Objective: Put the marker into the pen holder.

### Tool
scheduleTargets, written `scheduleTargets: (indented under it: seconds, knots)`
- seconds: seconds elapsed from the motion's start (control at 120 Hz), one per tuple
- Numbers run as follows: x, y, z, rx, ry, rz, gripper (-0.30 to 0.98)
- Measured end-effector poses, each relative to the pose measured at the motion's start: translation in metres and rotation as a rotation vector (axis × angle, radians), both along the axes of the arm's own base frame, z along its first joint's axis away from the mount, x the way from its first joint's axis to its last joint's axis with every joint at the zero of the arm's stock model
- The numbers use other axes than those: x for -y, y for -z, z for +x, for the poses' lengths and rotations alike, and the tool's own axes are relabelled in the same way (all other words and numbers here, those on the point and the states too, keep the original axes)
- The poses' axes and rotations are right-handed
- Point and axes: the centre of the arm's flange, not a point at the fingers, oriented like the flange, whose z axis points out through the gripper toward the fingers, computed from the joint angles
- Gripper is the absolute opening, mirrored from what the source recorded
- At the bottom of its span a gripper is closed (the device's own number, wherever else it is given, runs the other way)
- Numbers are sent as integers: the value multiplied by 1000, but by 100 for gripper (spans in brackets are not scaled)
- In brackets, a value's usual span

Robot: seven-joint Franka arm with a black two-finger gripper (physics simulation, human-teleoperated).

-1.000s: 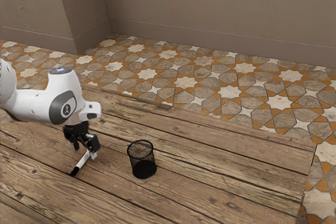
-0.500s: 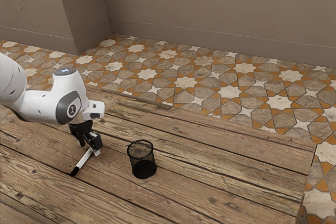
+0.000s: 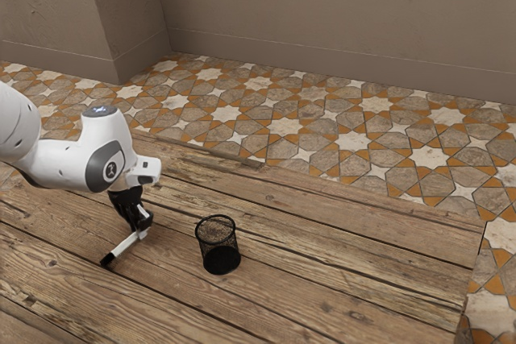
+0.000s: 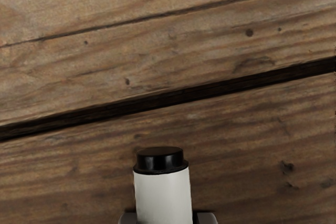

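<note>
Worn wooden planks (image 3: 322, 296), a marker (image 3: 125, 245) pinched by the gripper (image 3: 142, 232)

Black and two-fingered, the gripper points down over the planks and is closed on the marker. In the wrist view its fingertips press the white barrel from both sides, and a short black end pokes out past them. The exterior view puts the grip toward one end of the marker. From there the barrel slants down toward the exterior view's lower left, finishing in a black section near the wood; whether that section touches the planks, I cannot tell. The marker is outside the pen holder (image 3: 221, 262).

That holder, a round black mesh cup with a solid-looking dark base, stands upright near the gripper, on the exterior view's right of it, with bare wood between them. Above the gripper, the white arm (image 3: 60, 164) with its dark grey joint cover comes in from the exterior view's left. Dark seams run between the boards. Past their edge spreads a tiled floor (image 3: 285, 126) patterned with pale stars and orange pieces, and behind it rises a plain brown wall (image 3: 322, 6) with a baseboard.
</note>
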Motion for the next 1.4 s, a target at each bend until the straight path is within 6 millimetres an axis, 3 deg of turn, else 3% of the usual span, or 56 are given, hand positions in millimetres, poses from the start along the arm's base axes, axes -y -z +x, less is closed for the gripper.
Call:
scheduleTargets:
  seconds: [0.1,0.3,0.608,0.733,0.817,0.883,0.942,1.025,1.125,1.4]
  knots:
    - [2,-5,2,10,10,1,4]
    - [19,-41,10,75,49,8,1]
    - [70,-151,30,284,123,5,-4]
    - [108,-215,20,398,170,-22,-5]
    - [155,-242,9,434,242,-50,-6]
    - [192,-247,-2,433,299,-73,-6]
    - [209,-236,-11,406,317,-85,-6]
    - [212,-215,-21,356,302,-97,-6]
    - [213,-208,-24,339,282,-103,-7]
    - [229,-226,-35,365,277,-119,-7]
